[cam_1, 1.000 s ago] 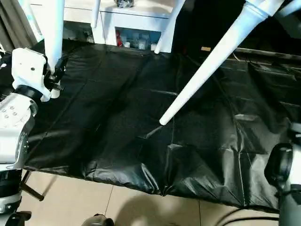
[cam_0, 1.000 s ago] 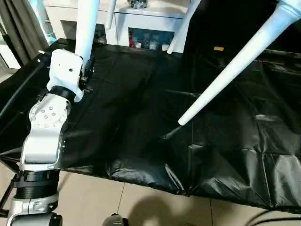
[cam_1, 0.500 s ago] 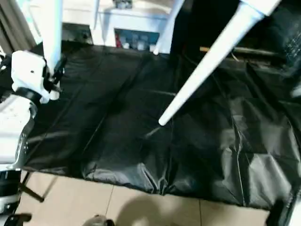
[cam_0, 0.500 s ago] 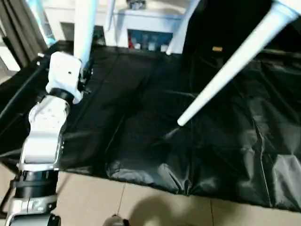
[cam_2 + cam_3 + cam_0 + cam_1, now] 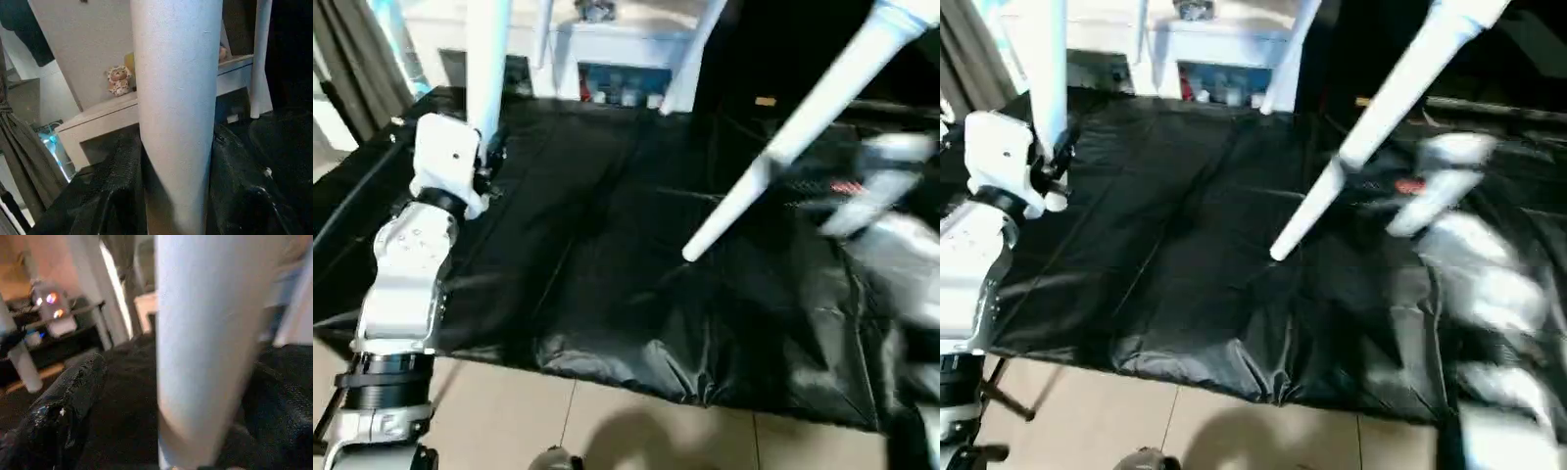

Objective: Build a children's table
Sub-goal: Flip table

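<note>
Four white legs of the children's table pointing down over a surface (image 5: pixel 607 245) draped in black sheeting. Nearest leg (image 5: pixel 783 147) slanting from upper right toward the middle, free tip hanging above the sheet. Left leg (image 5: pixel 487 69) upright, pinched between the left gripper's (image 5: pixel 489 157) black fingers (image 5: pixel 117 196) on either side of the tube. Two further legs (image 5: pixel 690 54) standing at the far edge, before a white cabinet (image 5: pixel 626 59). Right gripper (image 5: pixel 1371 181) blurred beside the slanted leg, fingers spread wide either side of the tube. Small teddy (image 5: pixel 119 80) on a pale shelf behind.
</note>
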